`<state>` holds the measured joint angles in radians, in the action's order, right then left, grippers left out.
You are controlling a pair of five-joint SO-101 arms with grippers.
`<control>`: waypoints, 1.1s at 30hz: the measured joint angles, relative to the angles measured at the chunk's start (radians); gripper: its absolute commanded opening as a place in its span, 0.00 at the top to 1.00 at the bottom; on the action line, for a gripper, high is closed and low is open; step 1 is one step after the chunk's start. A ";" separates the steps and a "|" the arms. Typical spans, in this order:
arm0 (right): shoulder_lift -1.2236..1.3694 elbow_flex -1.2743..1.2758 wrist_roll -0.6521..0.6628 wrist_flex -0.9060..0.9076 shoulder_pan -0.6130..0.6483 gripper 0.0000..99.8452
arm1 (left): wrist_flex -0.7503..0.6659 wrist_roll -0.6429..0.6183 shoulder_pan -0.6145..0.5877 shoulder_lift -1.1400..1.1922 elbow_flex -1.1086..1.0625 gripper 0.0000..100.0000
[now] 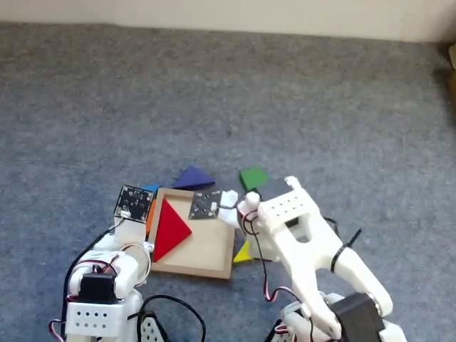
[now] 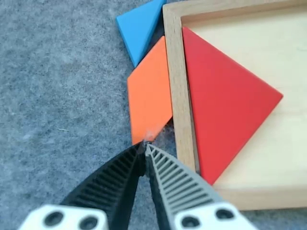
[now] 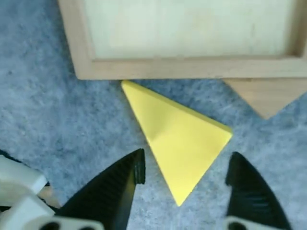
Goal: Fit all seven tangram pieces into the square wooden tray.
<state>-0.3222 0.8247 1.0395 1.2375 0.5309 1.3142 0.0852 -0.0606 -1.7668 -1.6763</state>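
The square wooden tray [image 1: 214, 265] [image 2: 178, 91] holds a red triangle [image 1: 169, 228] [image 2: 225, 105] against its left wall. Outside that wall lie an orange parallelogram [image 2: 149, 93] and a light blue triangle [image 2: 139, 26]. My left gripper [image 2: 145, 147] is shut, with its tips touching the orange piece's near corner. My right gripper [image 3: 187, 167] is open, and a yellow triangle [image 3: 177, 136] [image 1: 243, 252] lies between its fingers, just outside the tray's rim [image 3: 182, 67]. A plain wood-coloured piece [image 3: 266, 96] lies beside that rim too.
A dark blue triangle [image 1: 192, 178] and a green square [image 1: 253, 177] lie on the grey carpet beyond the tray's far edge. The left arm [image 1: 107, 285] and right arm [image 1: 313, 249] flank the tray. Open carpet stretches farther back.
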 measured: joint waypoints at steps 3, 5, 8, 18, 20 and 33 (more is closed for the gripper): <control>-0.006 0.029 -0.023 0.000 0.008 0.52 | 0.000 0.000 0.000 0.000 0.000 0.99; -0.006 0.051 -0.031 -0.008 0.037 0.50 | 0.000 0.000 0.000 0.000 0.000 0.99; -0.006 0.086 -0.032 -0.071 0.054 0.50 | 0.000 0.000 0.000 0.000 0.000 0.99; -0.006 0.176 -0.032 -0.195 0.097 0.50 | 0.000 0.000 0.000 0.000 0.000 0.99; -0.006 0.183 -0.032 -0.196 0.117 0.52 | 0.000 0.000 0.000 0.000 0.000 0.99; 0.100 0.129 -0.031 -0.198 0.123 0.65 | 0.000 0.000 0.000 0.000 0.000 0.99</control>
<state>-0.2225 0.9536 1.0088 1.0395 0.6536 1.3142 0.0852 -0.0606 -1.7668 -1.6763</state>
